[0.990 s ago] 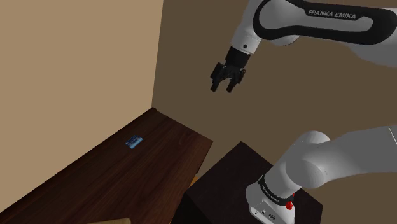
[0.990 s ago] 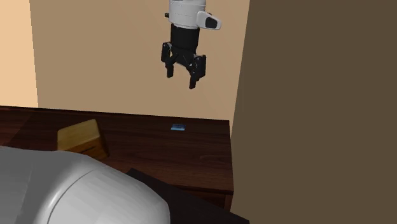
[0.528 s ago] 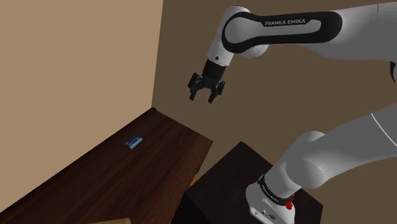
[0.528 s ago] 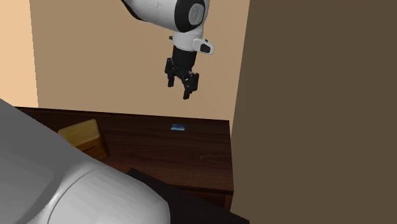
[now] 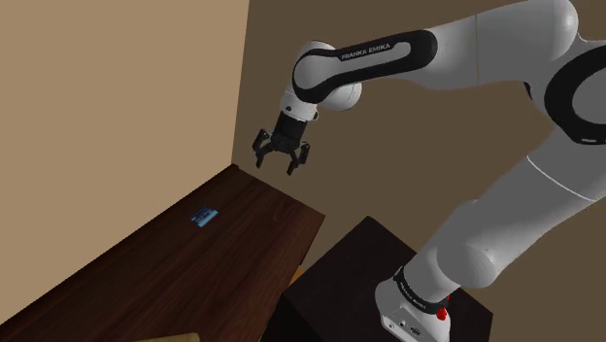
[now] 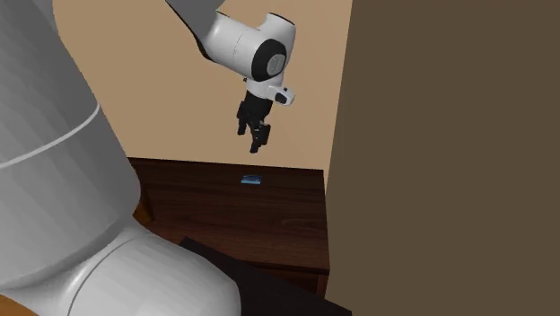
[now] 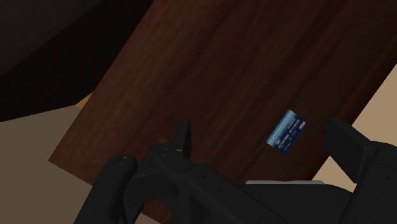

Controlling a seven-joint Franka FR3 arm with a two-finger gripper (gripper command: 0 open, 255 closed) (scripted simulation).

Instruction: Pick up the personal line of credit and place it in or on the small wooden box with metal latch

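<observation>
Shoulder view: a white arm (image 5: pixel 466 58) rises from the dark stand (image 5: pixel 388 282) at five o'clock. Its black gripper (image 5: pixel 282 161) hangs in the air near the centre, with its fingers spread apart and holding nothing. A small blue card (image 5: pixel 203 215) lies flat on a dark wooden table (image 5: pixel 243 248), at eight o'clock from the gripper and well apart from it.

Second exterior view: the gripper (image 6: pixel 254 135) hovers above the table (image 6: pixel 269 220). The blue card (image 6: pixel 251 181) lies at six o'clock from it, near the table's far edge by a tan wall (image 6: pixel 161 108).

Wrist view: the black fingers (image 7: pixel 181 137) stand wide apart and empty. The blue card (image 7: pixel 285 130) shows on the table (image 7: pixel 216 70) between them, nearer one finger and touching neither.
</observation>
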